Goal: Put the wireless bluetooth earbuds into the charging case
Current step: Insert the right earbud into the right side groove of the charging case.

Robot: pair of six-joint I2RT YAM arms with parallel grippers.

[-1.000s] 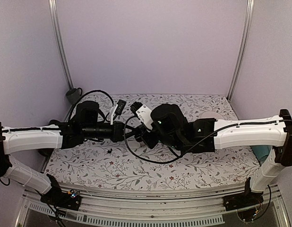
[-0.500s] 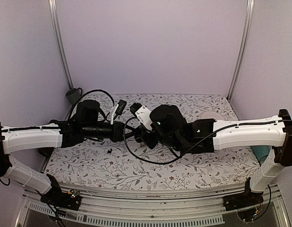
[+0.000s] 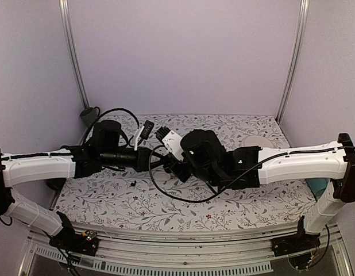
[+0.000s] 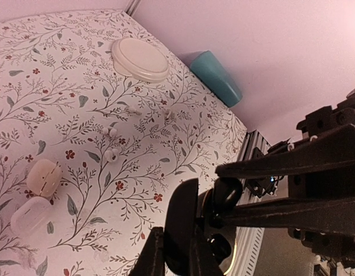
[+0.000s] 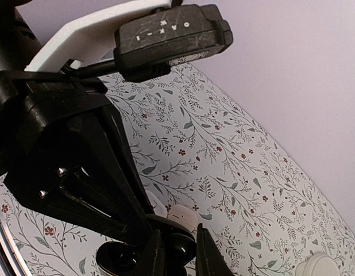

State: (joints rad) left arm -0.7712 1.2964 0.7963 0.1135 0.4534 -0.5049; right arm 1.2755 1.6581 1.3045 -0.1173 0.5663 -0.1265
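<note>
Looks like the left gripper [image 4: 178, 256] is clamped on the case [image 4: 183, 218] up above the table [image 3: 108, 201] and the right gripper [image 5: 178, 253] is pinching an earbud [image 4: 226, 192] right at its opening, so I'd square it to its socket and ease in gently.

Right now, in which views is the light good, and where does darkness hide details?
Top view: even, soft light, though dark hardware blends at the centre. Left wrist view: tablecloth and white dish clear, left claw a near-black silhouette. Right wrist view: right claw equally dark, tablecloth behind clear.
</note>
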